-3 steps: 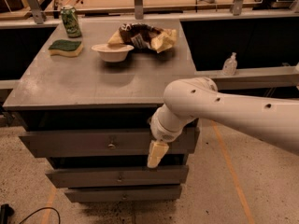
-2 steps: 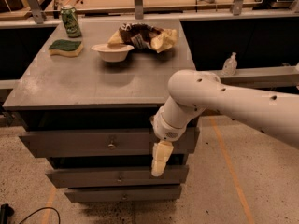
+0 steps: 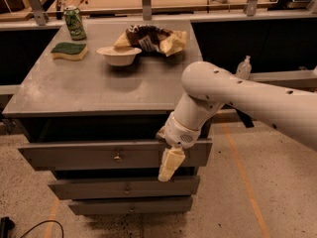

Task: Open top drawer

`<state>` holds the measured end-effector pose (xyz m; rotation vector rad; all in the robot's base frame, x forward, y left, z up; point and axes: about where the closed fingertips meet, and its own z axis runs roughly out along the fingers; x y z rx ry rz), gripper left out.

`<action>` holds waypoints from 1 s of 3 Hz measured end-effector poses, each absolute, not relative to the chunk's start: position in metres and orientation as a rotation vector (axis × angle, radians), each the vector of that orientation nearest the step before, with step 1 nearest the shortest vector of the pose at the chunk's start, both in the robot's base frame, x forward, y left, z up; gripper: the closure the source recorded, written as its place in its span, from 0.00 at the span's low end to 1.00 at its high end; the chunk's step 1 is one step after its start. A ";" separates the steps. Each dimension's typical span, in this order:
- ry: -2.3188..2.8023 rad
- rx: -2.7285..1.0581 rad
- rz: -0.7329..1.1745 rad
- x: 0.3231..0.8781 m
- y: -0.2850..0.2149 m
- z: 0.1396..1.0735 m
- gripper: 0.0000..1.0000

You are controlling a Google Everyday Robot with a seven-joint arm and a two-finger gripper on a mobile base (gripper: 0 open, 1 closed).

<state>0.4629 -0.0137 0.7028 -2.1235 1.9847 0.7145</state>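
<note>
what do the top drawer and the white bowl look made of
The top drawer looks like grey metal, matte with a dull sheen. The bowl is white and matte, perhaps paper or plastic; unclear. The gripper hangs before the drawer's right end.

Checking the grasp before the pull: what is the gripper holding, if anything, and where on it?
The top drawer, by its front panel. The gripper hangs before the top drawer, right of its centre knob, one finger hooked behind its front panel.
</note>
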 end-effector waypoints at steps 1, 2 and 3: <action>1.984 -2.146 0.781 0.455 -0.013 0.707 0.63; 1.977 -2.175 0.841 0.450 -0.012 0.711 0.87; 1.989 -2.165 0.836 0.451 -0.014 0.722 0.86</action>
